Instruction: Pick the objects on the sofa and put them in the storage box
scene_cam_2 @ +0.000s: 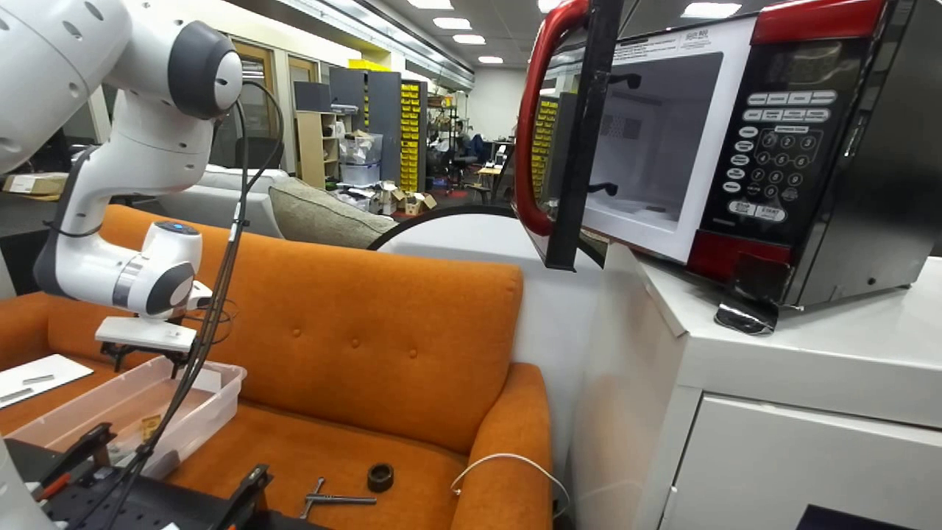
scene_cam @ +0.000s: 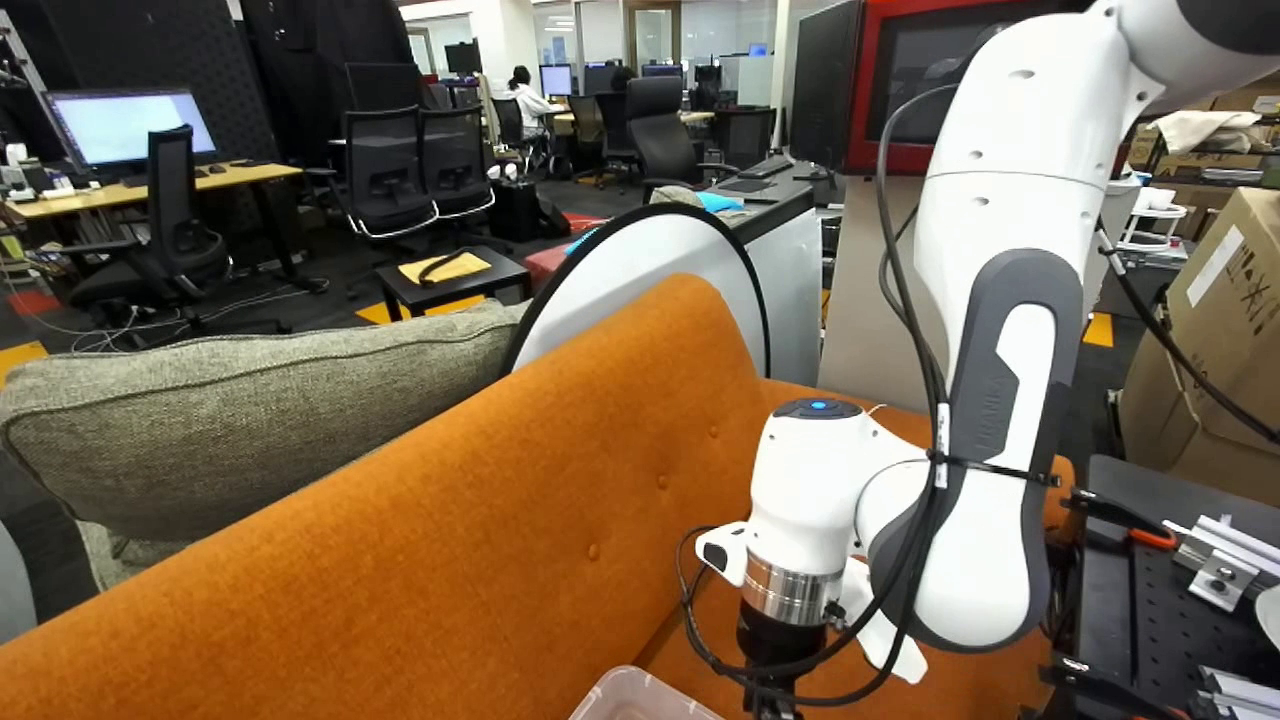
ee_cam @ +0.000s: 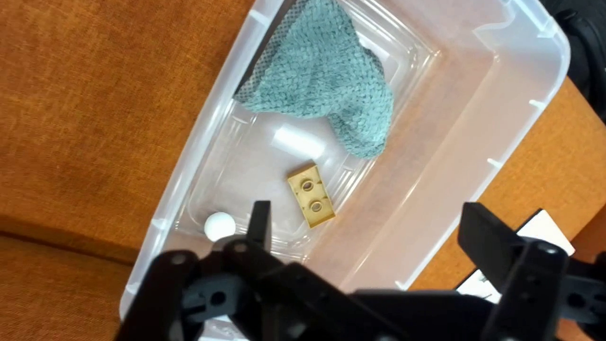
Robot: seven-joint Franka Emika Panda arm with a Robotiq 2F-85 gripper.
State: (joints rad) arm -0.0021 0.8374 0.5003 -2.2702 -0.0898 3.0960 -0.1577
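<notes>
So, the T-shaped piece [scene_cam_2: 340, 500] lies on the seat of the orange sofa [scene_cam_2: 331, 383], black ring [scene_cam_2: 380, 480] just beside it — only an exterior view shows that pair. The storage box [scene_cam_2: 206, 419] sits on the sofa too, apart from them. Over it the gripper [ee_cam: 367, 222] has its fingers wide apart, holding nothing. In the box: tan brick [ee_cam: 311, 195], teal cloth [ee_cam: 326, 76] — and a white ball [ee_cam: 220, 226] only the wrist view catches.
</notes>
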